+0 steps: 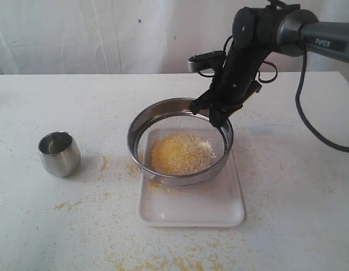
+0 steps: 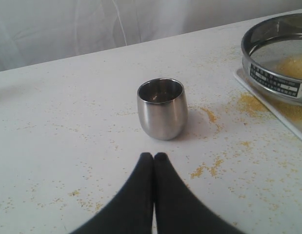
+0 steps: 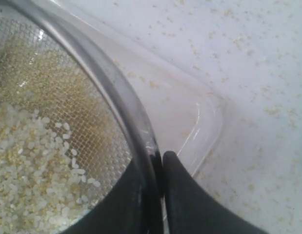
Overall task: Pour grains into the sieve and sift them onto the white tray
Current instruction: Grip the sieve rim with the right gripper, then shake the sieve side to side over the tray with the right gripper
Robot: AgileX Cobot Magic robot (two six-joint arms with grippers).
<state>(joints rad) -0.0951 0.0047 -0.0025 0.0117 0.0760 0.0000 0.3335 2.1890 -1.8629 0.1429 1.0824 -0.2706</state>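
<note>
Right wrist view: tool [image 3: 159,157] seemingly astride sieve [image 3: 106,84]

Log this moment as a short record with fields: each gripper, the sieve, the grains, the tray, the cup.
right gripper: shut on the far rim of the sieve
left gripper: shut, holding nothing, pointing at the steel cup
sieve: over the white tray; resting or lifted, cannot tell
grains: heap on the sieve's mesh; loose specks scattered on the table
steel cup: upright on the table, left of the tray and apart from it; no grains seen inside
</note>
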